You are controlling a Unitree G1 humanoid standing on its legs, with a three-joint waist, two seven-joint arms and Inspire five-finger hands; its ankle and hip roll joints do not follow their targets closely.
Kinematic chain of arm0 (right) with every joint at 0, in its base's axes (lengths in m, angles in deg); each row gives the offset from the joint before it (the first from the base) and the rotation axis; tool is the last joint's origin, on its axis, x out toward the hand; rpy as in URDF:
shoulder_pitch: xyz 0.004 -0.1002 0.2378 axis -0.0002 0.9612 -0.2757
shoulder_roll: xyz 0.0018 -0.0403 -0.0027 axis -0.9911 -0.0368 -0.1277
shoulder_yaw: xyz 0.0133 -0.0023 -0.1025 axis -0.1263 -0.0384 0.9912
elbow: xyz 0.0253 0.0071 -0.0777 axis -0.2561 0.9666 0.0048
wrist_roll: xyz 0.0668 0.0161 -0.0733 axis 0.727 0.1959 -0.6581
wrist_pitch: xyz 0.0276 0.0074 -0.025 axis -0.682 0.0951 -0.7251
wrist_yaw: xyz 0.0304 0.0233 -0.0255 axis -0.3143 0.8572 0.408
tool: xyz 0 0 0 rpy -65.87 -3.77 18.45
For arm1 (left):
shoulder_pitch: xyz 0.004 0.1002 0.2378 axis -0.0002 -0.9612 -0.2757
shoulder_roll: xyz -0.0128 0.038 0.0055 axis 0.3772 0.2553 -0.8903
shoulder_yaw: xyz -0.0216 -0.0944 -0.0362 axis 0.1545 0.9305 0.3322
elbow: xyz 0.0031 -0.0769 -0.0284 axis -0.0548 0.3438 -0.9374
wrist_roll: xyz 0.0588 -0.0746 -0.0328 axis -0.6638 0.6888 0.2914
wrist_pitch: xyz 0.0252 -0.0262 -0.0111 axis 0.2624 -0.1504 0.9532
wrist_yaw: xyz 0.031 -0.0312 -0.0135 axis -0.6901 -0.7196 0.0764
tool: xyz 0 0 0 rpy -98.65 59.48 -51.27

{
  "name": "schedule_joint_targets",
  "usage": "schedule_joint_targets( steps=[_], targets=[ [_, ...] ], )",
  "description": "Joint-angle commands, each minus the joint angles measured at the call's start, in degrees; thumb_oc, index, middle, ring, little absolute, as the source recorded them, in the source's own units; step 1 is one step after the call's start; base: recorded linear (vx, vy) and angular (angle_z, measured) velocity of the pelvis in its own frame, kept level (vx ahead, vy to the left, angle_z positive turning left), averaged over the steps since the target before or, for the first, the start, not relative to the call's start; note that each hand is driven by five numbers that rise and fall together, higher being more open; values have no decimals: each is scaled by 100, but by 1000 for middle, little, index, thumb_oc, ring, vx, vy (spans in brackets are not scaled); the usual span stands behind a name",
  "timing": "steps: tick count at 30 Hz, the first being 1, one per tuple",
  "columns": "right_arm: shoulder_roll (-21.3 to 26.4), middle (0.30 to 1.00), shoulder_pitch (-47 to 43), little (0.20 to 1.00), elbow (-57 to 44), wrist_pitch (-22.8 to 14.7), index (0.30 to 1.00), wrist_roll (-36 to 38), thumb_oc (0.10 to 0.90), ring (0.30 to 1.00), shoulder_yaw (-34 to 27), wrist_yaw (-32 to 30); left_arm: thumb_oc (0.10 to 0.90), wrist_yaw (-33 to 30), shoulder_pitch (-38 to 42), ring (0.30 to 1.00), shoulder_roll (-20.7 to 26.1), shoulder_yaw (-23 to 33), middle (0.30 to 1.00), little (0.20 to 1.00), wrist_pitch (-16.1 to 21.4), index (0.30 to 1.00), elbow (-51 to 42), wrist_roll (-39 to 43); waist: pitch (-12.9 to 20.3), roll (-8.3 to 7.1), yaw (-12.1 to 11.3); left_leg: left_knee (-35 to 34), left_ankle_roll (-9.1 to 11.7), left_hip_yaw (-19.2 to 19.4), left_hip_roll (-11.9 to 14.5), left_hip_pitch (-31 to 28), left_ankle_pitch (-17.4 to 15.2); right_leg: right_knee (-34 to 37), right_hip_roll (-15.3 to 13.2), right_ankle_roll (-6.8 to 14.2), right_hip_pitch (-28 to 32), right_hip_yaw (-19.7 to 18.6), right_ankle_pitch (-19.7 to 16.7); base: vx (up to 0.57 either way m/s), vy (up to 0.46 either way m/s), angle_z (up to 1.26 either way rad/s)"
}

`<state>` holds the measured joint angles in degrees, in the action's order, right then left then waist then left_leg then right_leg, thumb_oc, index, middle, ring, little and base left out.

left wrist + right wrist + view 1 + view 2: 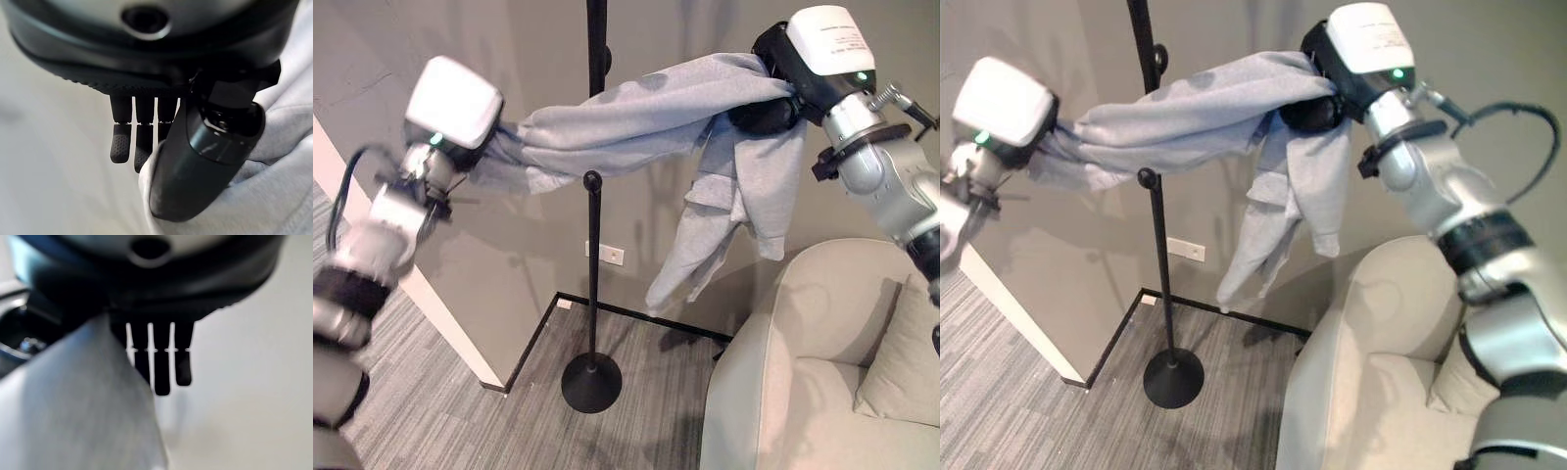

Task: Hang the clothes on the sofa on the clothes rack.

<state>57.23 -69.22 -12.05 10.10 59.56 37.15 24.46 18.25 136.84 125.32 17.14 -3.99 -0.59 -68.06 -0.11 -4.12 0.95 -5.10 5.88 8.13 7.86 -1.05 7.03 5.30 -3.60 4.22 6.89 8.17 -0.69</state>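
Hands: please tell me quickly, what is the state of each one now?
Left hand: shut on the grey garment, thumb pinching the cloth against the fingers.
Right hand: shut on the same garment's other end.

The black pole of the clothes rack is standing straight up between the two raised hands, and its side peg is sticking out just under the stretched grey garment. The left hand and the right hand are holding the cloth at opposite ends, and the cloth is passing in front of the pole from one side to the other. The hanging part of the garment is dangling over the gap between the rack's round base and the sofa (the sofa itself is closing off the right side). The carpeted floor left of the base is lying open, bounded by the angled wall.
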Motion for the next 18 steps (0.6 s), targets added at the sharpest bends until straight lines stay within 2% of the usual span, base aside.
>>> schedule_joint_targets(
  steps=[1,5,7,10,11,16,18],
  targets=[
    [248,300,-949,300,468,377,300,562,400,300,-227,-354,400,-2,739,300,10,148,300,300,-645,300,840,270,531,-45,-162,95,-109,6,51,93,-474,-273,-160,203,48,71,670,46,47,-12],
    [64,300,-1181,300,1220,385,300,798,400,300,174,-239,400,228,1012,300,-364,-674,300,300,-478,300,1970,342,503,-92,-187,108,-136,38,12,101,-521,-225,-208,241,36,33,635,44,32,-4],
    [-74,300,-1272,300,1520,343,300,983,400,300,264,-157,400,507,652,300,-649,-916,300,300,-371,300,2800,355,434,-117,-196,108,-131,65,-7,159,-510,-213,-226,254,-39,5,602,28,32,-3],
    [-409,300,-1168,300,1475,296,300,1145,400,300,209,73,400,906,-355,300,-1263,-619,300,300,-232,300,3626,435,275,-176,-201,97,-133,122,-1,328,-490,-163,-232,255,-215,-48,542,-25,43,-4],
    [-729,300,-902,300,1200,214,300,1139,400,300,-50,63,400,957,-906,300,-1628,-387,300,300,-195,300,3610,376,-74,-238,-241,85,-128,117,30,719,-400,-134,-241,258,-609,-96,410,-173,37,-3],
    [-880,300,-636,300,950,160,300,1212,400,300,-346,19,400,903,-1264,300,-1766,-117,300,300,-201,300,3492,399,-173,-255,-264,84,-149,137,33,798,-387,-139,-257,256,-731,-132,362,-47,17,-9],
    [-994,300,-263,300,771,125,300,1349,400,300,-752,-119,400,828,-1547,300,-1874,136,300,300,-236,300,3192,428,-233,-248,-300,84,-164,143,32,810,-393,-147,-274,247,-741,-148,360,-4,23,-8]
  ],
)
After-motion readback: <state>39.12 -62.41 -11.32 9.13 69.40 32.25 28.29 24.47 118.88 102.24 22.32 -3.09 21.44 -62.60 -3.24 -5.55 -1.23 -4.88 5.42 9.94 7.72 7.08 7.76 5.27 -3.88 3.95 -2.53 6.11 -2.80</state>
